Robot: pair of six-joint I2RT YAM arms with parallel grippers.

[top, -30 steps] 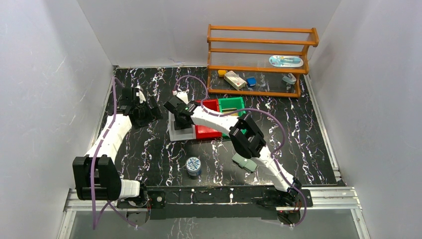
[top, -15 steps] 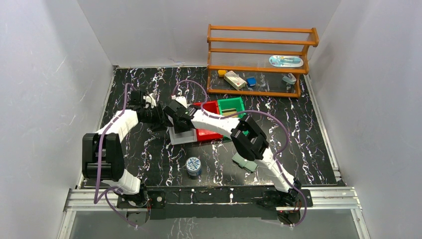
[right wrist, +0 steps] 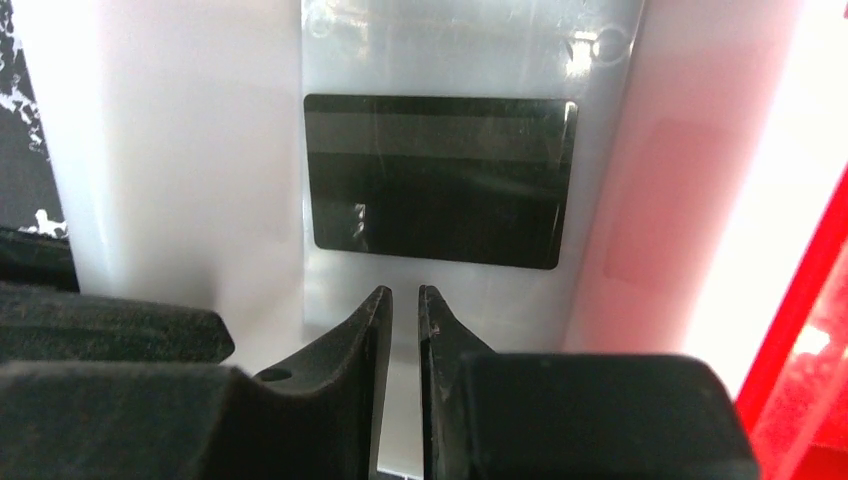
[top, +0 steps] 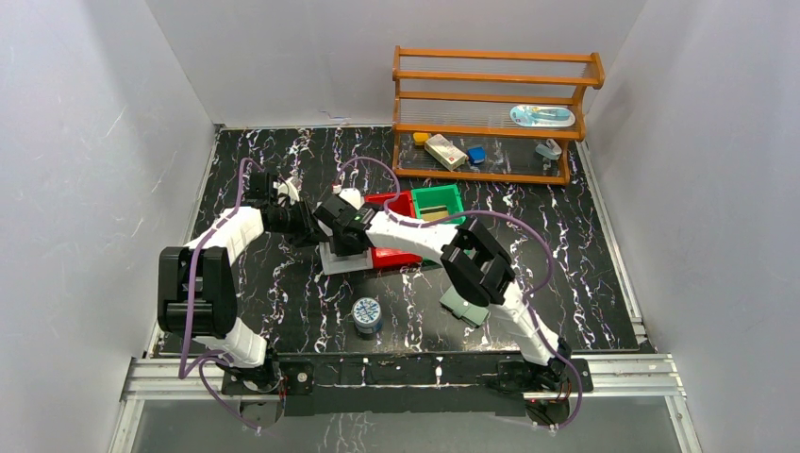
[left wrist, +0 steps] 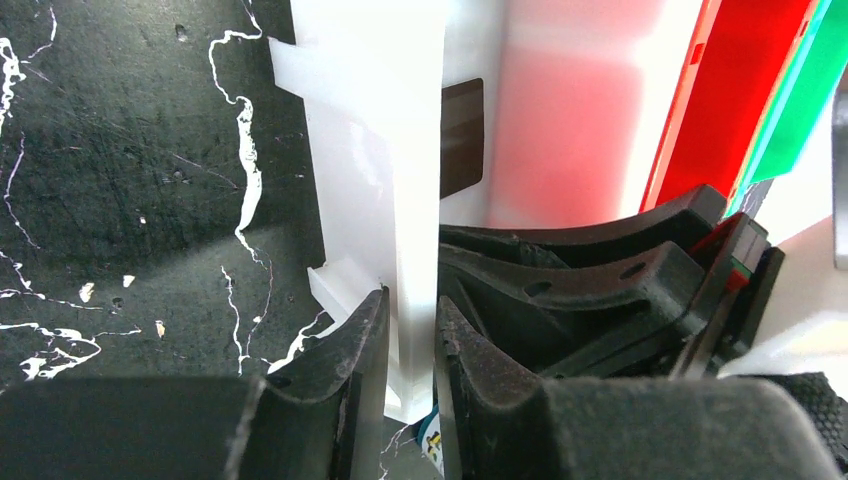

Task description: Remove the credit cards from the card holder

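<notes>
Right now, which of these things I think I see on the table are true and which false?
1. A black card lies in the white bin. True.
2. The green bin stands beside the red bin. True.
3. The left fingers pinch the red bin's wall. False: they straddle the white bin's wall.
4. The card holder sits on the rack. False: it lies on the table.

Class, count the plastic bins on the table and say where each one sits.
3. The white bin is leftmost, the red bin beside it, the green bin rightmost and farther back. Part of the row is covered, so another may be hidden.
</notes>
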